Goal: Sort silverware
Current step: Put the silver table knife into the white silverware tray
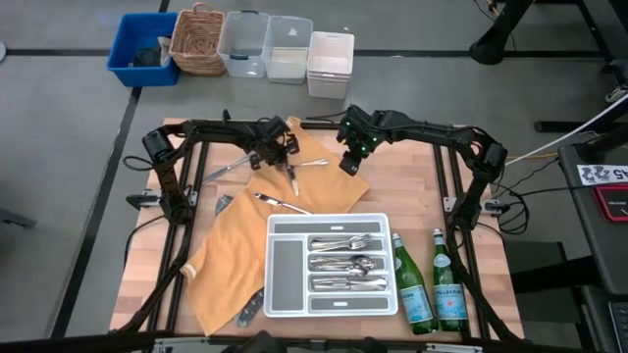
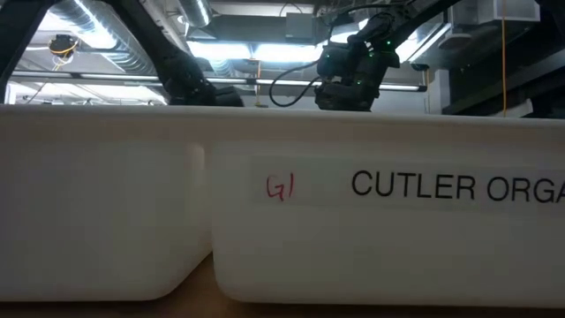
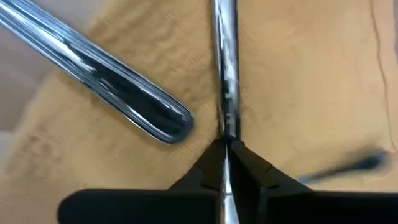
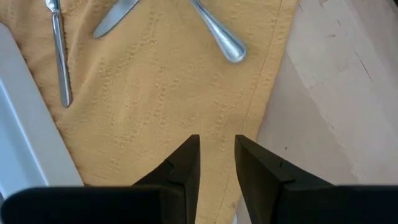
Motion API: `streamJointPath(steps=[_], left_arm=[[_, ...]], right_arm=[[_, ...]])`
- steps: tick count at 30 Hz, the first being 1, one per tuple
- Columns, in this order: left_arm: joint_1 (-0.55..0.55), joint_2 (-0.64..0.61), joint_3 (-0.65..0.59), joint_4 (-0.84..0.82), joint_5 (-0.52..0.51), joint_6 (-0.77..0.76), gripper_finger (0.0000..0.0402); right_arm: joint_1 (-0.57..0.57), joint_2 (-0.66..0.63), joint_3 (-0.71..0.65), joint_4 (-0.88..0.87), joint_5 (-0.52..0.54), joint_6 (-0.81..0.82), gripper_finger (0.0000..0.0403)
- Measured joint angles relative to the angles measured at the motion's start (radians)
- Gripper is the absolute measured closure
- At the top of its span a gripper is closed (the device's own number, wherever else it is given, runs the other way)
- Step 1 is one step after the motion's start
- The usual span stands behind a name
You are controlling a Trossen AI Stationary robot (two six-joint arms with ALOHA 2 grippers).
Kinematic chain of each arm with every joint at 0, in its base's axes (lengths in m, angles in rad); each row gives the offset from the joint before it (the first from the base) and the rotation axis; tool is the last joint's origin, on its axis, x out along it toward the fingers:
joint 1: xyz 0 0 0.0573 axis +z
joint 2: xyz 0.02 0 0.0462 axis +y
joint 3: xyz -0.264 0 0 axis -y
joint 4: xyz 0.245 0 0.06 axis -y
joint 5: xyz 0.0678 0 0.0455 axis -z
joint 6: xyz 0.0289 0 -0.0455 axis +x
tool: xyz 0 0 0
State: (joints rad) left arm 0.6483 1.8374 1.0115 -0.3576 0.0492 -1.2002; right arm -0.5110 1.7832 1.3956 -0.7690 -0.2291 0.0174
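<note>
Several pieces of silverware lie on a yellow cloth [image 1: 294, 191] at the table's far middle. My left gripper [image 1: 286, 157] is down over them, shut on one slim silver piece [image 3: 225, 68]. A second piece's rounded handle [image 3: 118, 93] lies beside it on the cloth. My right gripper [image 1: 350, 162] hangs open above the cloth's far right corner [image 4: 186, 93], with nothing between its fingers. The right wrist view shows loose pieces [image 4: 59, 56] and a handle end [image 4: 221, 37] on the cloth. More silverware fills compartments of the white tray [image 1: 279, 294]. My left gripper [image 3: 227, 146] pinches the slim piece's narrow shaft [image 3: 227, 127] between its two fingers. The fingers come steeply from above and the shaft runs on away from them over the cloth. Whether the piece is off the cloth I cannot tell.
Two green bottles [image 1: 432, 289] lie at the near right beside the tray. A piece of grey patterned fabric shows at the cloth's near edge. Bins and a basket [image 1: 196, 41] sit on the floor beyond the far edge. In the low view the tray's wall [image 2: 397, 221] blocks the table.
</note>
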Motion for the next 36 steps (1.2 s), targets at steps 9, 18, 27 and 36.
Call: streamJointPath(steps=[9,18,27,36], left_arm=[[0.037,0.002,0.000,0.000,0.047,0.025,0.0401],[0.041,0.008,0.086,-0.009,0.108,0.151,0.0401],[0.040,0.008,0.153,-0.001,0.125,0.428,0.0401],[0.031,0.006,0.160,0.000,0.243,0.936,0.0367]], right_arm=[[0.000,0.000,0.000,-0.016,0.000,0.000,0.0302],[0.000,0.000,0.000,-0.018,0.000,0.000,0.0302],[0.000,0.000,0.000,-0.018,0.000,0.000,0.0302],[0.000,0.000,0.000,-0.018,0.000,0.001,0.0302]])
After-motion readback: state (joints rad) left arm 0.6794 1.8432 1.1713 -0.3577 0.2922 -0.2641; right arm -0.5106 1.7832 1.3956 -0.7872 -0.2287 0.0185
